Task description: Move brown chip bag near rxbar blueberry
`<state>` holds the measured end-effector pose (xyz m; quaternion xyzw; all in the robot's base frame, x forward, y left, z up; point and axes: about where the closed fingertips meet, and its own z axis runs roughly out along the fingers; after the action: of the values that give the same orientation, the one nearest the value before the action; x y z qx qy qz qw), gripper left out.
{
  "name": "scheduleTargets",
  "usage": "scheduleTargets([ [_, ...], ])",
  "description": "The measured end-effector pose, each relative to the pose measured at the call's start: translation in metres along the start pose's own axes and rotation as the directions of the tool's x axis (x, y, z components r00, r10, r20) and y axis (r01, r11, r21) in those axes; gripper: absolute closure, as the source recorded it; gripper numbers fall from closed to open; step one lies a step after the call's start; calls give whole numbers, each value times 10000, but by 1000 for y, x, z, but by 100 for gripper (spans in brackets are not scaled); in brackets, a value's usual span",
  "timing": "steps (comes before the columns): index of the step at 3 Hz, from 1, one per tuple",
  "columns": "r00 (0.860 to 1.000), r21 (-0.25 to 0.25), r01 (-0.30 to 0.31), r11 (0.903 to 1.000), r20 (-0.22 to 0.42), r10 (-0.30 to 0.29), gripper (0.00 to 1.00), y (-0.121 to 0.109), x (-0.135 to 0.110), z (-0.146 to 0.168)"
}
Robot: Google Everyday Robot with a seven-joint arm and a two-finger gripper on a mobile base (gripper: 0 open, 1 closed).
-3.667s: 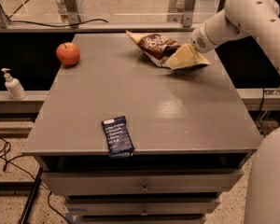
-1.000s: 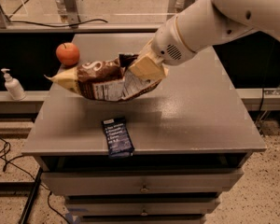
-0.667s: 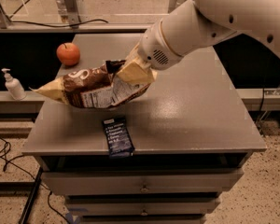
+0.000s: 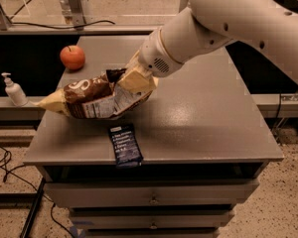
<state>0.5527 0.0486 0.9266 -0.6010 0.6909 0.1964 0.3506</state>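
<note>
The brown chip bag [image 4: 92, 98] is a wrinkly dark brown foil bag with white lettering and tan-yellow ends. It hangs tilted just above the front left part of the grey table [image 4: 198, 108]. My gripper [image 4: 131, 81] is shut on the bag's right end, with the white arm reaching in from the upper right. The rxbar blueberry [image 4: 124, 145], a small dark navy bar with white text, lies flat near the table's front edge, just below and right of the bag's middle.
A red apple [image 4: 72, 57] sits at the table's back left. A white pump bottle [image 4: 12, 89] stands on a lower ledge to the left. Drawers lie under the table top. Cables run on the floor at left.
My gripper has carried the chip bag from the table's back right to the front left, and now lower and closer to the bar. The bar and apple have not moved.
</note>
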Motion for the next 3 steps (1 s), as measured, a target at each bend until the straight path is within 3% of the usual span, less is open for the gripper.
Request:
scheduleTargets([
  [1,9996,-245,280,9993,-72,-282,82,-3,5,9],
  [3,9986,-583,367,9976,-361,-389,36,-5,21,16],
])
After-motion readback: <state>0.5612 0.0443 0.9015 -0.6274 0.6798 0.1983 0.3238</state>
